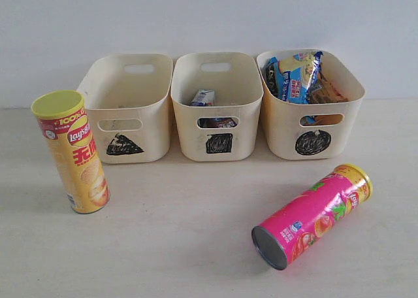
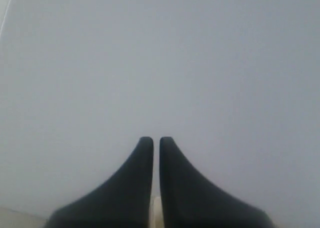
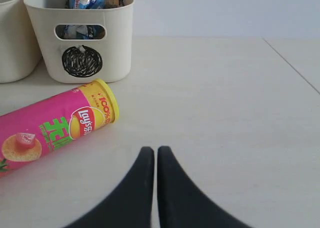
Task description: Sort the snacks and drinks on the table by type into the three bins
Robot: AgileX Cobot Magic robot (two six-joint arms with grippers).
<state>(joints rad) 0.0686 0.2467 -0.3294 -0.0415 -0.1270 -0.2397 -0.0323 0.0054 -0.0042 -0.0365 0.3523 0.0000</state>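
Observation:
On the table [image 1: 196, 246] a yellow Lay's tube [image 1: 70, 151] stands upright at the left. A pink tube [image 1: 313, 215] lies on its side at the right, also seen in the right wrist view [image 3: 55, 128]. Three bins stand in a row at the back: the triangle bin [image 1: 128, 108], the square bin [image 1: 217, 106] holding small drink cartons [image 1: 203, 98], and the circle bin [image 1: 309, 105] holding foil bags [image 1: 297, 76]. My right gripper [image 3: 150, 150] is shut and empty, held well above the table. My left gripper [image 2: 152, 140] is shut, facing a blank wall.
A pale wall [image 1: 209, 17] rises behind the bins. In the right wrist view a seam [image 3: 290, 63] runs across the table surface past the circle bin [image 3: 80, 43]. Neither arm shows in the exterior view.

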